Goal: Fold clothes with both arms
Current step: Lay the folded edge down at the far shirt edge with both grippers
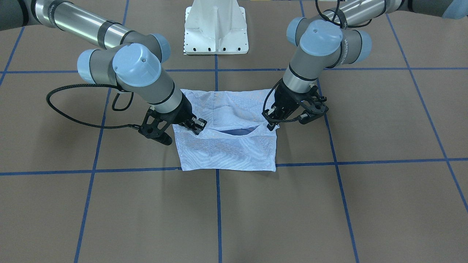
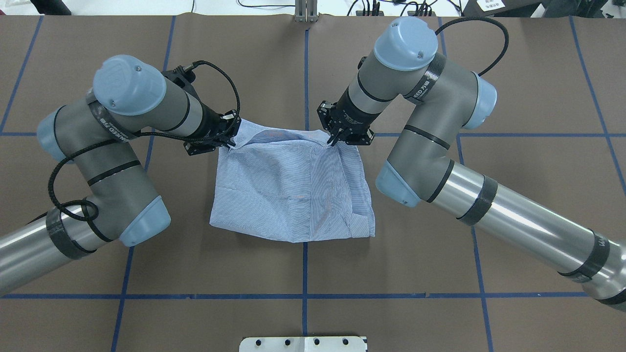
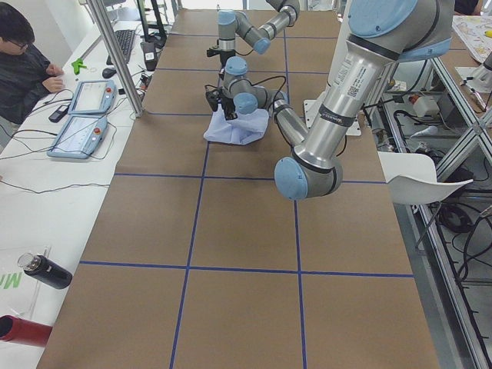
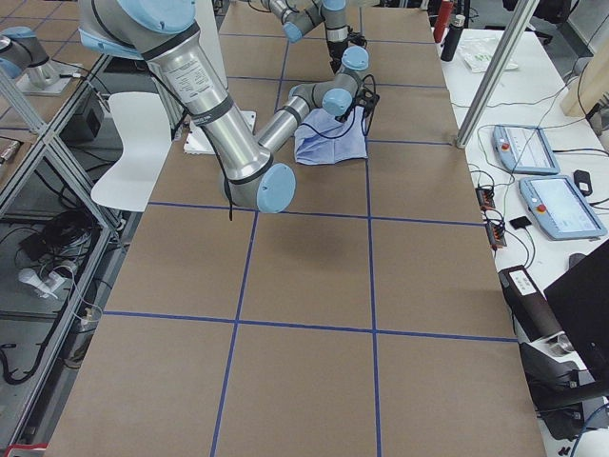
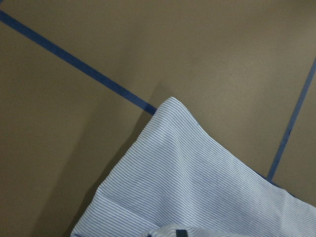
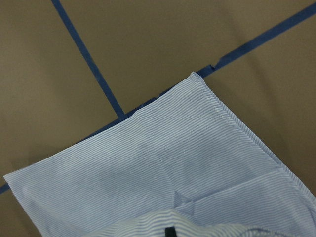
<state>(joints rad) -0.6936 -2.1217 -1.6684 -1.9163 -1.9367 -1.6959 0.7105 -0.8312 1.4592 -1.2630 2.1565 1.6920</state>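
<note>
Shirt (image 2: 288, 190): thin, finely striped cloth, soft creases; folded to rough rectangle, slightly longer left-right, mid table (image 2: 440, 274); left claw (image 2: 229, 141) pinching far-left corner; right claw (image 2: 333, 142) pinching far-right corner; far edge raised between.

Brown tabletop (image 1: 365, 204), blue tape grid (image 1: 218, 204); white pedestal (image 1: 216, 29) at six o'clock. From the left side, a person (image 3: 23, 69) sits at ten o'clock beside two pendants (image 3: 77, 137).
</note>
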